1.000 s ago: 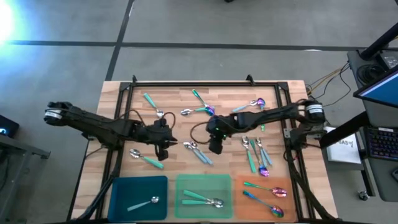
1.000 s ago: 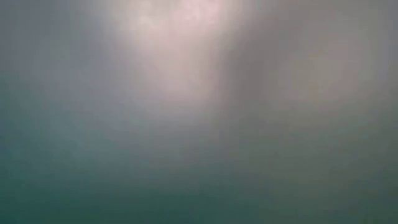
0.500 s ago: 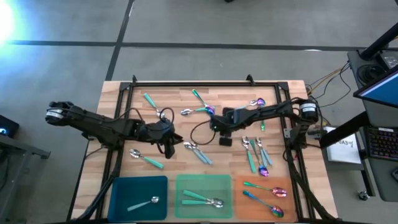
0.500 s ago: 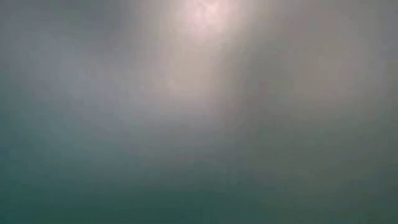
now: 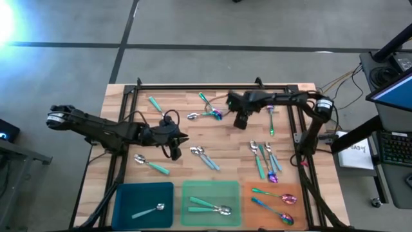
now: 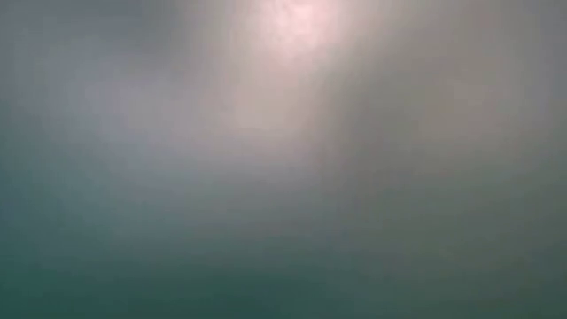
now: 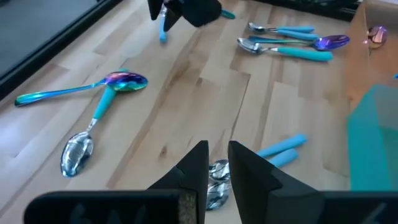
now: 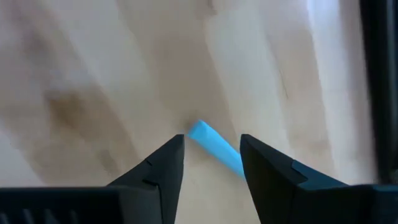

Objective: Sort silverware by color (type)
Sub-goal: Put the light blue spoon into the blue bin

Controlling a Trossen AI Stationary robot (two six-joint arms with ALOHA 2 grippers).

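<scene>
Spoon [image 8: 216,147]: pale blue handle, between right claw [image 8: 211,163] tips, part-open; grip unclear.

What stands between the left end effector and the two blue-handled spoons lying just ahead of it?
Nothing visible does. The left end effector points at the two spoons, whose bowls lie just beyond its fingertips on the table. The right end effector is farther off, clear of that path.

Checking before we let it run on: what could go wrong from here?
Right gripper may pinch the blue-handled spoon only near its handle end; it could slip out. Left gripper hovers over two touching spoons; it might grab both. Low view shows nothing, so no height check.
</scene>
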